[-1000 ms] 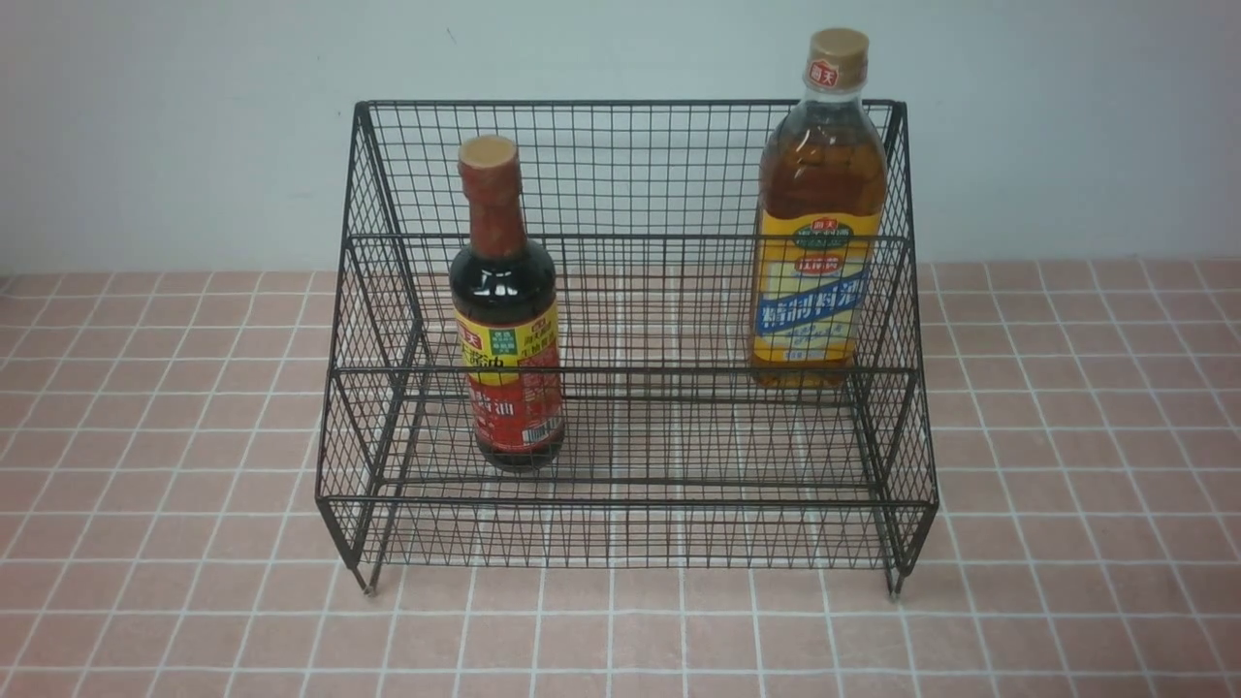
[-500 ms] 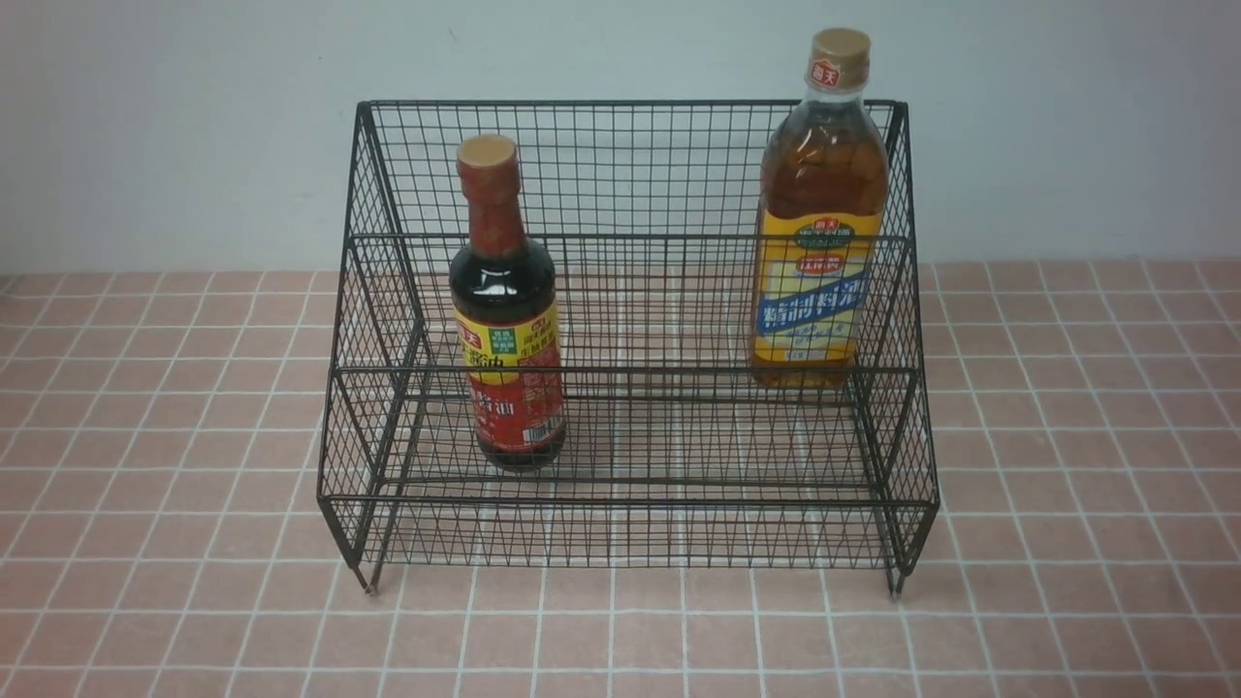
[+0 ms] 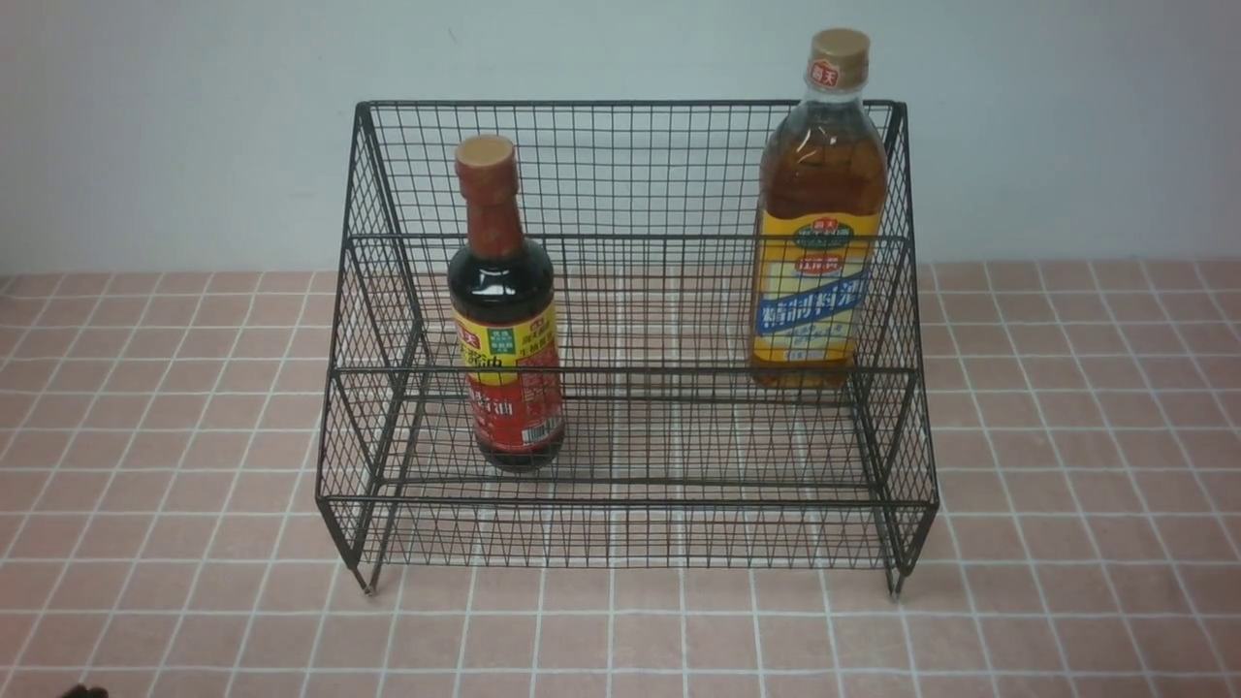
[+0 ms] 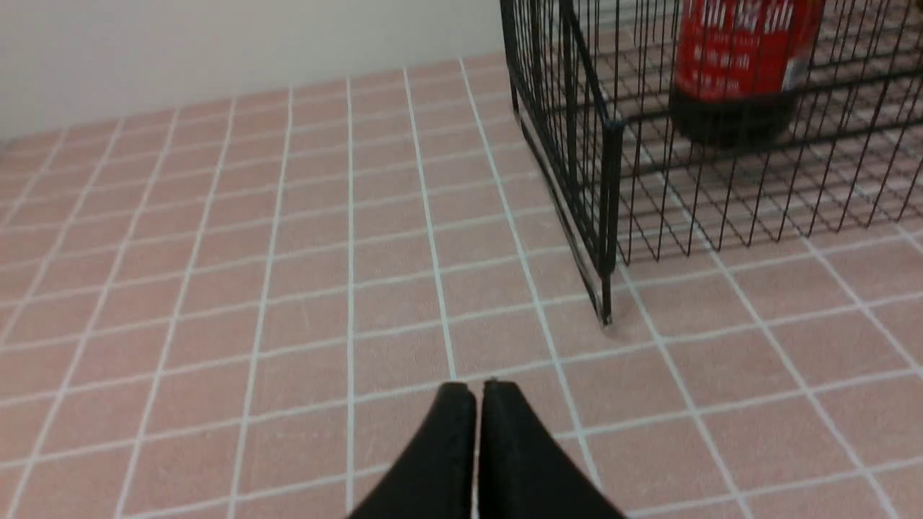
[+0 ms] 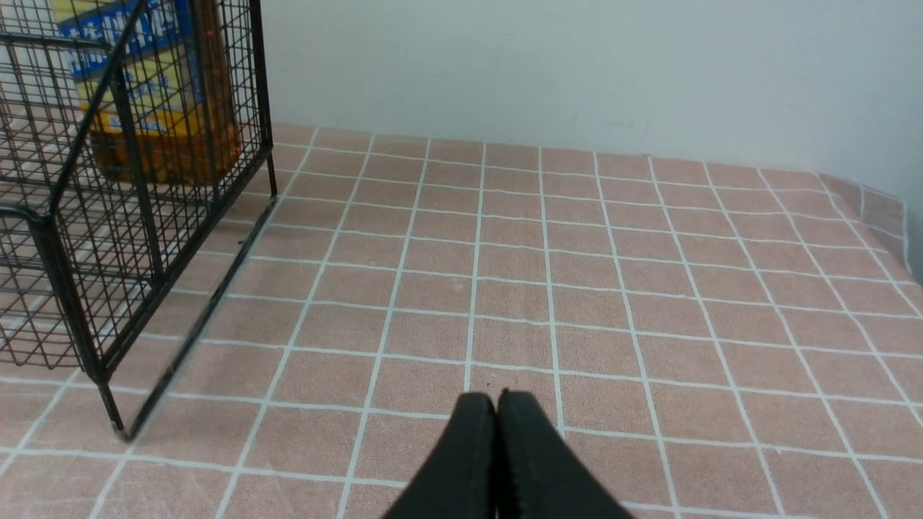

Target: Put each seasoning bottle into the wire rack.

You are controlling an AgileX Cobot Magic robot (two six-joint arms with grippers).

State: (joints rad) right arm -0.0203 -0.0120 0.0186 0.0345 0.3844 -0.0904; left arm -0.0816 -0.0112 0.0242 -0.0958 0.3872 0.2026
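The black wire rack (image 3: pixel 630 504) stands in the middle of the tiled table. Upright on its lower tier at the left is the slim dark seasoning bottle (image 3: pixel 504 320) with the red-yellow label; the left wrist view shows this dark bottle's base (image 4: pixel 732 79). The larger amber seasoning bottle (image 3: pixel 819 213) stands upright on the upper tier at the right, and its yellow-blue label shows through the mesh on that amber bottle (image 5: pixel 155 94). My left gripper (image 4: pixel 477 388) is shut and empty over the tiles left of the rack corner (image 4: pixel 606 216). My right gripper (image 5: pixel 497 396) is shut and empty right of the rack (image 5: pixel 72 288).
Pink tiled tabletop (image 3: pixel 1066 582) runs all round the rack, with a pale wall (image 3: pixel 194 145) behind. The table's edge (image 5: pixel 883 209) shows at the far right in the right wrist view. A dark bit of the left arm (image 3: pixel 82 691) peeks in at the bottom left.
A dark bit of the left arm has come into the front view's bottom left corner. Both bottles and the rack have stayed put.
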